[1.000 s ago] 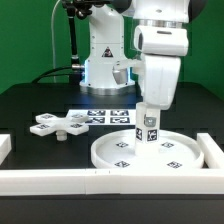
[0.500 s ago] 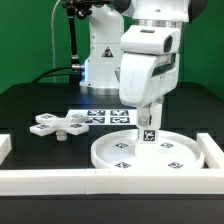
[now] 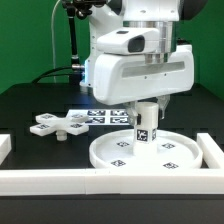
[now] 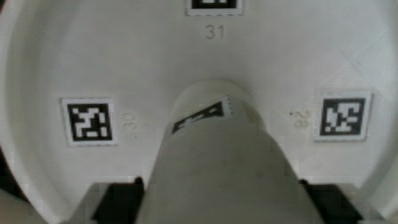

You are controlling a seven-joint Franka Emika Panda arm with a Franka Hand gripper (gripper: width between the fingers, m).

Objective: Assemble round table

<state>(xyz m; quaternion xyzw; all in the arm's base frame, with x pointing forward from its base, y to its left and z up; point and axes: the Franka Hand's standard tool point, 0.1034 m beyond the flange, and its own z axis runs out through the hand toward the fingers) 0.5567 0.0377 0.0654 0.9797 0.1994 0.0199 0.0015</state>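
Note:
The large rimmed round disc (image 3: 150, 152) lies flat on the table at the exterior view's right, tags up. The short cylindrical leg (image 3: 145, 126) stands upright on the disc's middle. My gripper (image 3: 146, 106) is shut on the leg's top end, straight above the disc. In the wrist view the leg (image 4: 217, 150) runs down to the disc (image 4: 71, 60) between tags, with my black fingers (image 4: 118, 200) pressed on both its sides. The cross-shaped foot piece (image 3: 57, 123) stands on its short stem on the table at the exterior view's left.
The marker board (image 3: 100, 117) lies behind the disc near the robot base. Long white border bars (image 3: 60, 180) run along the front, with a short bar (image 3: 213, 150) at the exterior view's right.
My wrist has turned about the vertical while staying on the leg; the hand now faces broadside to the exterior camera. The leg stays upright on the disc.

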